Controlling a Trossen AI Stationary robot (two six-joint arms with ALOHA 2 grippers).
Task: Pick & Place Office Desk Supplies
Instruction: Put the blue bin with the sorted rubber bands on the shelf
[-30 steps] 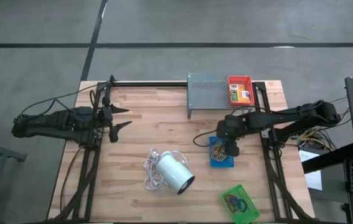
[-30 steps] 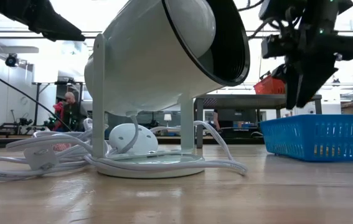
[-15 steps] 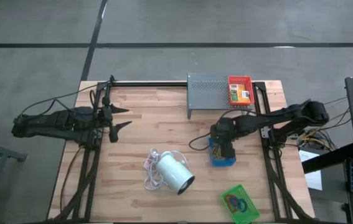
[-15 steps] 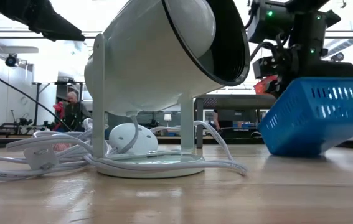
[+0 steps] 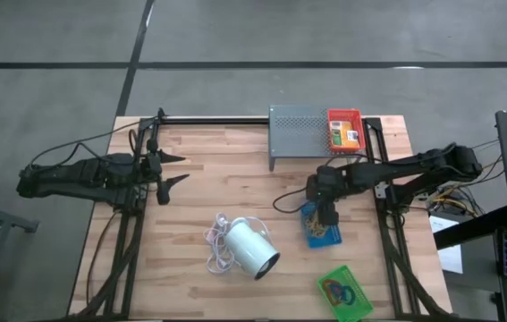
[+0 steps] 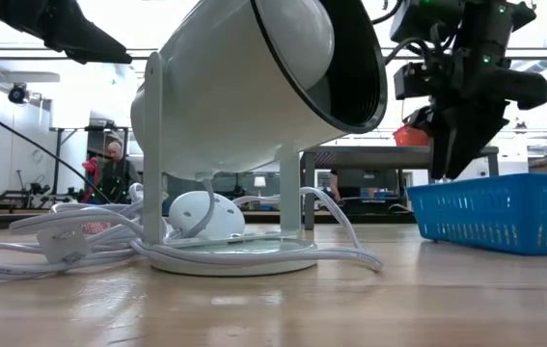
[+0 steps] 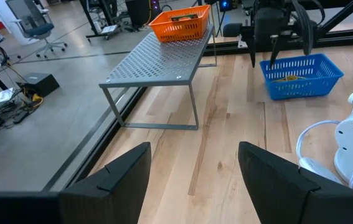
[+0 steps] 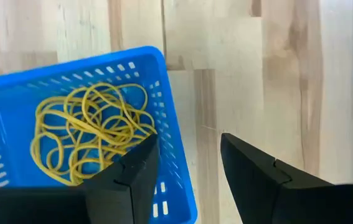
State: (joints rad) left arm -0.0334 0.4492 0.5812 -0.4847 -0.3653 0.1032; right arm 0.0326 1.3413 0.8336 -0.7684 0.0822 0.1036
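Wooden table [image 5: 235, 179] on grey floor — right gripper [image 8: 185, 168] hangs over the blue tray's [image 8: 176, 155] rim, jaws apart astride its wall; left gripper [image 5: 171, 170] waits, jaws apart.

We count three plastic trays: one blue tray [image 5: 321, 225], one red tray [image 5: 343, 129], one green tray [image 5: 344, 291].

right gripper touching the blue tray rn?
Cannot tell. In the right wrist view the right gripper straddles the blue tray wall with its fingers open, but no view shows a gap or contact at the rim plainly.
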